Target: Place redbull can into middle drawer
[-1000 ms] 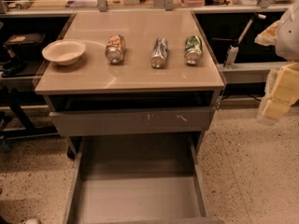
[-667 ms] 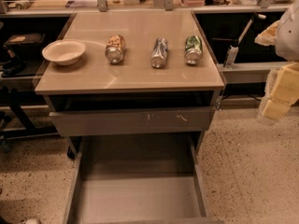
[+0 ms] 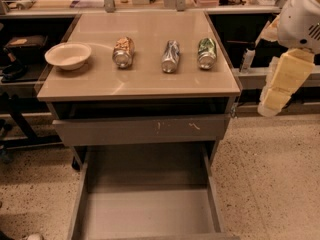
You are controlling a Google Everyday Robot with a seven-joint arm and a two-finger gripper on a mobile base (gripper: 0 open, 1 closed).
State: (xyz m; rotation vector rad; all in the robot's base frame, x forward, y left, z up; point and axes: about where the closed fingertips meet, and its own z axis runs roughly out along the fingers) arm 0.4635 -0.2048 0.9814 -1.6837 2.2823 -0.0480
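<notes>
Looking down on the desk (image 3: 140, 84), we find the silver can (image 3: 170, 56) lying on its side in the middle of a row of three. An orange-tan can (image 3: 123, 52) lies to its left and a green can (image 3: 206, 53) to its right, each a little apart from the next, and a pale bowl (image 3: 68, 56) sits further left. We judge that the gaps leave room to take one can without knocking its neighbours. Under the desk top, the upper drawer (image 3: 142, 129), with scratch marks on its front, is barely out. The drawer below it is pulled well toward us with its flat bottom bare, so a can could be lowered straight in. Our hand (image 3: 280, 84) hangs in the air beyond the right edge of the desk, well apart from the silver can, and it is open. The task looks unstarted to us. The reach must go left across the green can, and a lying can may roll if nudged.
</notes>
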